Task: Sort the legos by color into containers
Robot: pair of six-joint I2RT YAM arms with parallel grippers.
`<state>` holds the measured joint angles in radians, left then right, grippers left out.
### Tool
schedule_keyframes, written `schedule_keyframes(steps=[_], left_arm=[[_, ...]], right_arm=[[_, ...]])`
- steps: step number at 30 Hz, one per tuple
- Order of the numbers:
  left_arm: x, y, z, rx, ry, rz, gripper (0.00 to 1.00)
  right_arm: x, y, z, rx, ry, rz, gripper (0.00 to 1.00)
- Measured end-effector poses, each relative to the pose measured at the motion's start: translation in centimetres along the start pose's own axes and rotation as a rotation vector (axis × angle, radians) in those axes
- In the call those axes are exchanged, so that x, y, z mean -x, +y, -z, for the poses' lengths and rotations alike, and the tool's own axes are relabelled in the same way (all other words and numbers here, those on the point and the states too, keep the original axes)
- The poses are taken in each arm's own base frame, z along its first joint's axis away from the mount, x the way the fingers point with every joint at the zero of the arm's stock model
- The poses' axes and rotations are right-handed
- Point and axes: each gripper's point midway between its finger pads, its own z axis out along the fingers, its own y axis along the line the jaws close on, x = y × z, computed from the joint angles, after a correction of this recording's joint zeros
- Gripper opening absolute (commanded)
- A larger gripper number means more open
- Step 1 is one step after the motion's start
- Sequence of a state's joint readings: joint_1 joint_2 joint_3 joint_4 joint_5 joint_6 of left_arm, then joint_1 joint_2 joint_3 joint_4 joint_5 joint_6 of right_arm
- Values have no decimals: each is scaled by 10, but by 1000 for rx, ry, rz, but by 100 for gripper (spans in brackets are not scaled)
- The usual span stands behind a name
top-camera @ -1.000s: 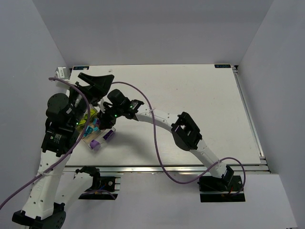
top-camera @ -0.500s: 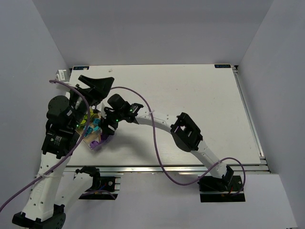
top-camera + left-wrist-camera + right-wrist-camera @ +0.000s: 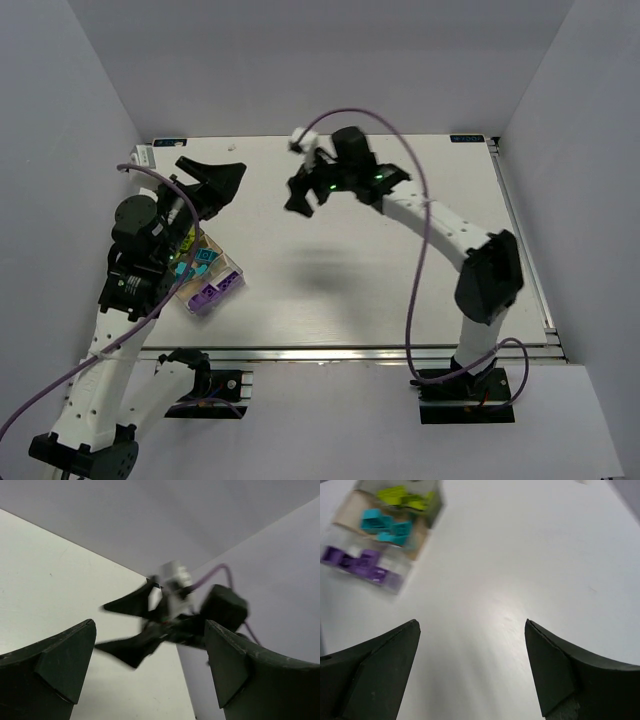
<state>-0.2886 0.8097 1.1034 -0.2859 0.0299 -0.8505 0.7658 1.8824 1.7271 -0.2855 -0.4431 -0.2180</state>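
The clear compartmented container [image 3: 205,275] lies at the table's near left, partly under my left arm. It holds lime green legos [image 3: 402,497], cyan legos [image 3: 385,524] and purple legos [image 3: 357,562], each colour in its own compartment. My left gripper [image 3: 212,183] hangs open above the table behind the box, empty. My right gripper [image 3: 303,193] is raised over the middle back of the table, open and empty, well away from the container. The right gripper [image 3: 132,630] also shows blurred in the left wrist view.
A metal rail [image 3: 520,235] runs along the table's right edge. A small white block [image 3: 142,157] sits at the back left corner. Grey walls enclose the table on three sides.
My right gripper has opened, left the container and swung up and right toward the table's middle back. The left arm shifted slightly. The purple legos now lie uncovered in the box.
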Motion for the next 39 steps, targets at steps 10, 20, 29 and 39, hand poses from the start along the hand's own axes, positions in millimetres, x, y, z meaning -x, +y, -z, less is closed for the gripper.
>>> schedule_keyframes(steps=[10, 20, 29, 39], left_arm=[[-36, 30, -26, 40, 104, -20, 98], [-56, 36, -45, 6, 170, -38, 98], [-64, 42, -36, 6, 190, -48, 98], [-64, 44, -18, 8, 183, -56, 98]], right_arm=[[-42, -77, 124, -419, -11, -63, 89], [-68, -93, 178, -643, 8, -152, 89], [-84, -112, 200, -775, 47, -218, 89], [-85, -116, 204, -799, 45, -236, 89]])
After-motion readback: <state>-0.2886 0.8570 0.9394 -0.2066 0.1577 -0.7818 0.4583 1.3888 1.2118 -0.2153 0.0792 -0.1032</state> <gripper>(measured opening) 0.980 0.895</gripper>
